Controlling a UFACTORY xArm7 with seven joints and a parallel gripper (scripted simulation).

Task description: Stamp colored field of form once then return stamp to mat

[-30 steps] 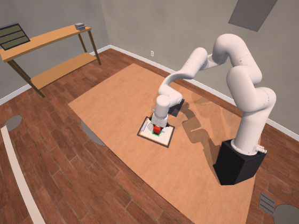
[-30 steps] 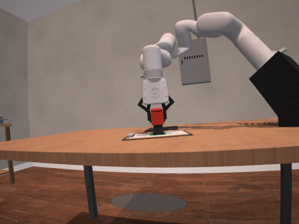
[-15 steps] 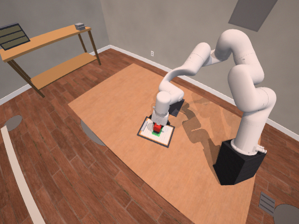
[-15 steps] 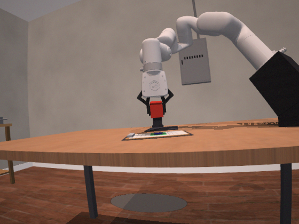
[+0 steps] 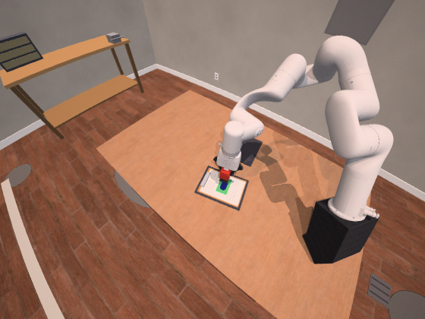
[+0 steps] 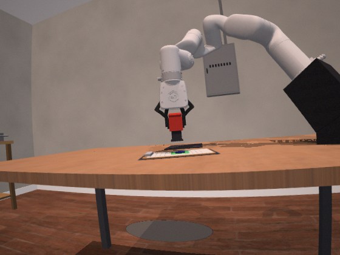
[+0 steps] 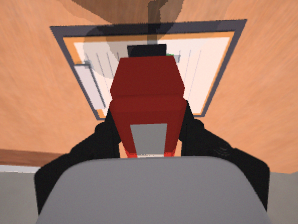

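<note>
My gripper (image 6: 175,124) is shut on the red stamp (image 6: 175,121) and holds it upright in the air, well above the table. The stamp's black base (image 6: 176,137) hangs clear of the paper. The white form (image 5: 219,189) lies on the table below, with its green field (image 5: 224,187). A dark blue mark (image 5: 225,185) shows inside the green field. The dark mat (image 5: 250,152) lies just beyond the form, partly hidden by the arm. In the wrist view the stamp (image 7: 147,100) fills the middle and covers most of the field on the form (image 7: 150,60).
A grey clip (image 6: 149,154) sits at the form's left end. The robot's black base (image 5: 338,235) stands at the table's right side. A wooden shelf (image 5: 68,72) stands far off by the wall.
</note>
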